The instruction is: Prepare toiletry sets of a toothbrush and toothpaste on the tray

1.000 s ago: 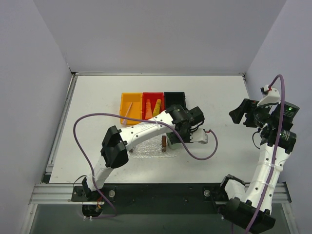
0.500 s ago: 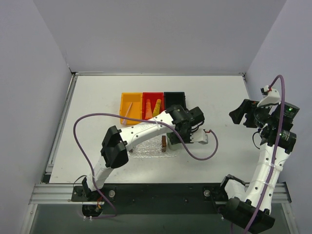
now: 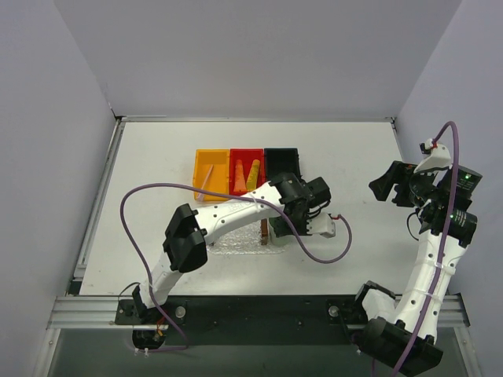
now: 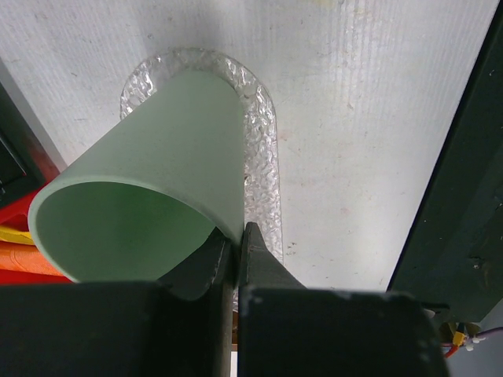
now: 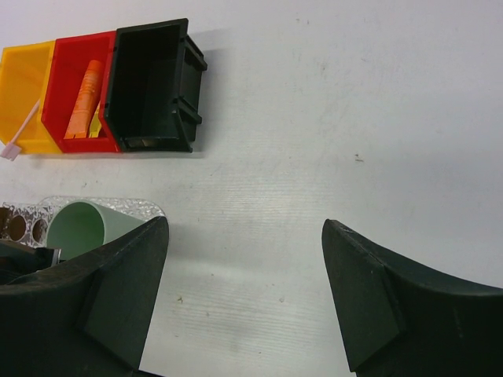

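Observation:
My left gripper [image 4: 238, 236] is shut on the rim of a pale green cup [image 4: 157, 181], which stands upright on the clear bumpy tray [image 4: 263, 141]. From above, the left gripper [image 3: 277, 228] hovers at the right end of the tray [image 3: 232, 242]. The toothbrush [image 3: 206, 179] lies in the orange bin [image 3: 211, 174]. An orange toothpaste tube [image 3: 238, 174] and a yellow one [image 3: 253, 173] lie in the red bin [image 3: 246, 171]. My right gripper [image 3: 385, 184] is raised at the far right, open and empty. Its wrist view shows the cup [image 5: 86, 228] and the orange tube [image 5: 82, 98].
A black bin [image 3: 282, 161] stands to the right of the red one, with nothing showing inside it. A small brown piece [image 3: 265, 233] stands at the tray's right end beside the left gripper. A purple cable loops from the left arm over the table.
The left wrist has shifted slightly toward the near side with the cup still in its grip. The right arm has not moved.

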`<state>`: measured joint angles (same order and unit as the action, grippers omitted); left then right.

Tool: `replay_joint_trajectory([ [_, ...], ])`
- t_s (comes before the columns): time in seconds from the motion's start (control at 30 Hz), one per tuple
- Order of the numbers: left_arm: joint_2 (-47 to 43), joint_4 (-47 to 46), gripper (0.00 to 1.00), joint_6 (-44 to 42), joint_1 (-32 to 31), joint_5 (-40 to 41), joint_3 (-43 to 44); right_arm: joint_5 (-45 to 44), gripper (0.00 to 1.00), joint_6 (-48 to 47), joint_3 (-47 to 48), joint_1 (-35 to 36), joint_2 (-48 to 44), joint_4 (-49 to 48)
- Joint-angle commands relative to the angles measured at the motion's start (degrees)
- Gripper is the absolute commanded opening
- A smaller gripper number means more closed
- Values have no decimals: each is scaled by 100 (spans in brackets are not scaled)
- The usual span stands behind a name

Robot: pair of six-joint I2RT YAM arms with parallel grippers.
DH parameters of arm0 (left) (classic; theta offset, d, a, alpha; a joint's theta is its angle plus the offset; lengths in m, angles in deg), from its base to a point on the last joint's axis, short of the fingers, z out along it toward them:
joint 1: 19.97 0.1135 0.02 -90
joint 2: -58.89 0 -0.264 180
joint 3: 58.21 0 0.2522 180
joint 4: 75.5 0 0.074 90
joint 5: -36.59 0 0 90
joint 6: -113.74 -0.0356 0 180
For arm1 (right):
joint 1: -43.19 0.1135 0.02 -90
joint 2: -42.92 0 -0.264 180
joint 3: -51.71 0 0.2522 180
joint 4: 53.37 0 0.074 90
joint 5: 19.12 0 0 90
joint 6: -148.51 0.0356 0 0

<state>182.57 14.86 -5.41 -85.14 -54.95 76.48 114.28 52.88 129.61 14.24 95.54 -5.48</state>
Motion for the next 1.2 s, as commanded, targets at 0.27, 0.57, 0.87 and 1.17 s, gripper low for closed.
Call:
replay_joint_trajectory([
  [0.27,-72,83,0,14,-31,66,-78,239,73,-79,-95,-85,-24,-73],
  [0.57,-177,57,0,23,-31,101,-253,292,73,-61,-112,-93,3,-73],
  [0.87,-212,31,0,32,-31,75,-332,319,73,-52,-139,-102,12,-73],
  [1.17,-248,-92,0,67,-40,110,-350,362,73,-35,-130,-102,38,-73],
])
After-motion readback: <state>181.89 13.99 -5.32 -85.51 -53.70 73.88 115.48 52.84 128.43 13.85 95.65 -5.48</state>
